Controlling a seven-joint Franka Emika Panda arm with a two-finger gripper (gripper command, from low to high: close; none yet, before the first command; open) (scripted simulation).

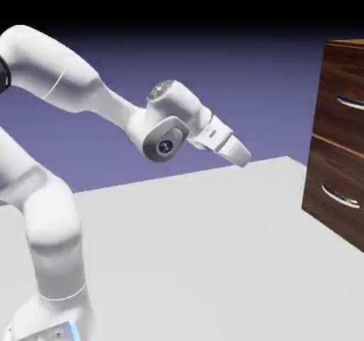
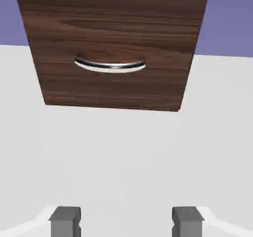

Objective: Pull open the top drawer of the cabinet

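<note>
dark wood cabinet stands at the right edge of the pale surface, its top drawer shut. well apart from it, the gripper hangs spread and empty

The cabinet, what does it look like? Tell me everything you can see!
The cabinet is a tall box of dark reddish-brown wood grain, standing upright on the white table at the exterior view's right edge, partly cut off. It has two stacked drawers, the top drawer and the lower drawer, both looking shut, each with a slim curved silver handle. Nothing touches it; the gripper is well short of it.
</note>
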